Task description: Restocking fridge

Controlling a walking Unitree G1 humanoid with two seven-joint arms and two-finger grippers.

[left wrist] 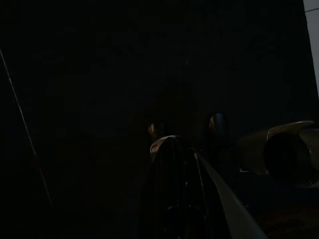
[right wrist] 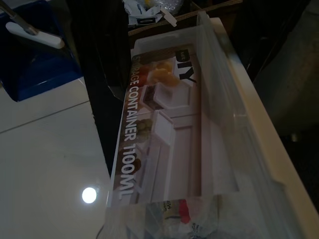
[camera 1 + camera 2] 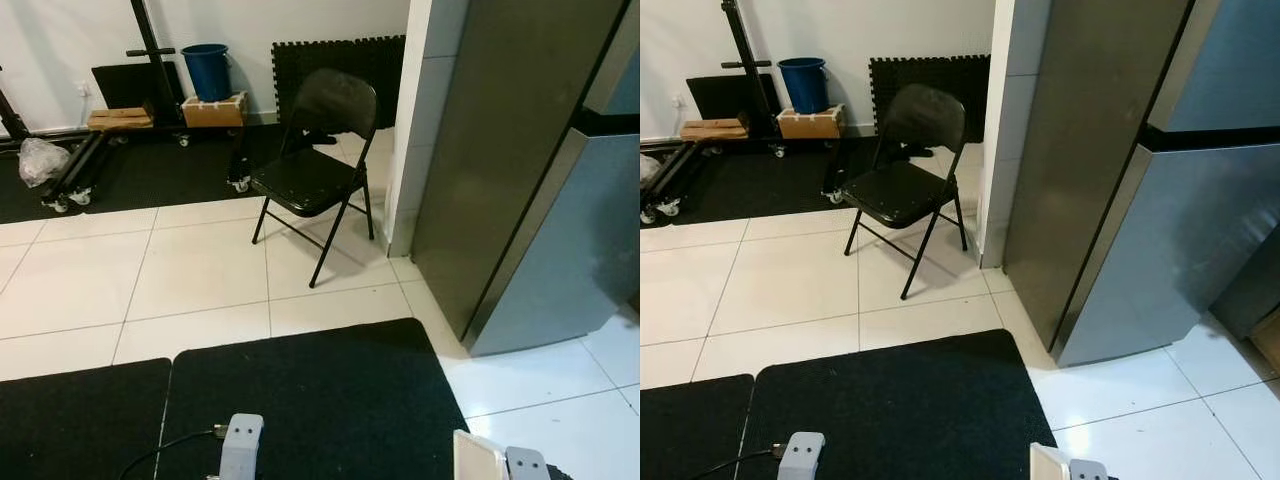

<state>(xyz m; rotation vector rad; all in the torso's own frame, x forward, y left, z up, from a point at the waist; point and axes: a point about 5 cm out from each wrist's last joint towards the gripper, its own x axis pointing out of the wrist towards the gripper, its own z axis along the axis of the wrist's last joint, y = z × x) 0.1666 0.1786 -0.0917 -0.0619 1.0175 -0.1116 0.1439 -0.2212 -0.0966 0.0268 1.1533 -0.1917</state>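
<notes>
A tall grey fridge (image 3: 540,200) stands on the right with its doors shut, beside a white tiled pillar (image 3: 420,120). My right gripper (image 2: 189,99) is shut on a clear plastic storage container (image 2: 169,124) with a printed "1100ML" label; one black finger (image 2: 99,89) runs along its side. The container's white edge (image 3: 478,455) and my right wrist (image 3: 525,465) peek in low at the right. My left arm (image 3: 240,445) hangs low over the black mat. In the very dark left wrist view I can only just make out my left gripper (image 1: 172,189).
A black folding chair (image 3: 315,150) stands on the white tiles between me and the pillar. A black floor mat (image 3: 300,400) lies underfoot. Along the back wall are a blue bucket (image 3: 207,70), a cardboard box on a wheeled stand, foam mats (image 3: 340,60) and a plastic bag (image 3: 40,160).
</notes>
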